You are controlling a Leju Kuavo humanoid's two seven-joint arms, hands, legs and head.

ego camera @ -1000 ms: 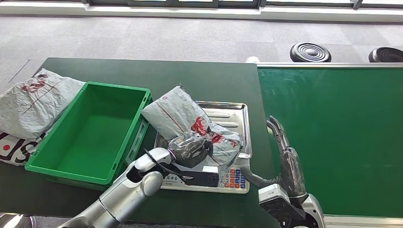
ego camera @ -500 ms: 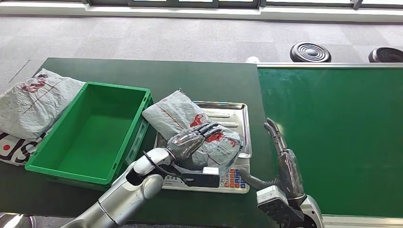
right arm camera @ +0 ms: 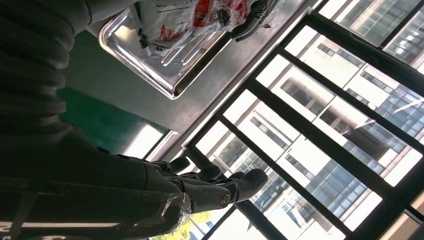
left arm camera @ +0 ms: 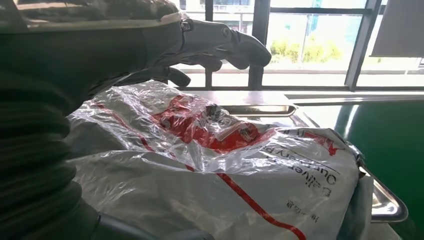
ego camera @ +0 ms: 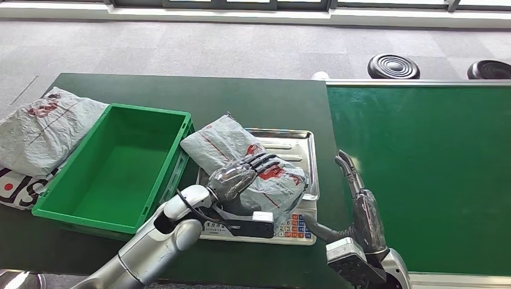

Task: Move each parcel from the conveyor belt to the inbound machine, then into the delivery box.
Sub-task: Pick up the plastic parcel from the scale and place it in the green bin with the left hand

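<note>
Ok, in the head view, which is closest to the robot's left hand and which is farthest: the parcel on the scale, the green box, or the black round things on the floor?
From the left hand, nearest first:
1. The parcel on the scale: right under the hand's fingers.
2. The green box: beside it, to the left on the table.
3. The black round things on the floor: far off, past the conveyor belt, upper right.

Grey carpet (ego camera: 211, 51), sunlit windows (left arm camera: 310, 40).
</note>
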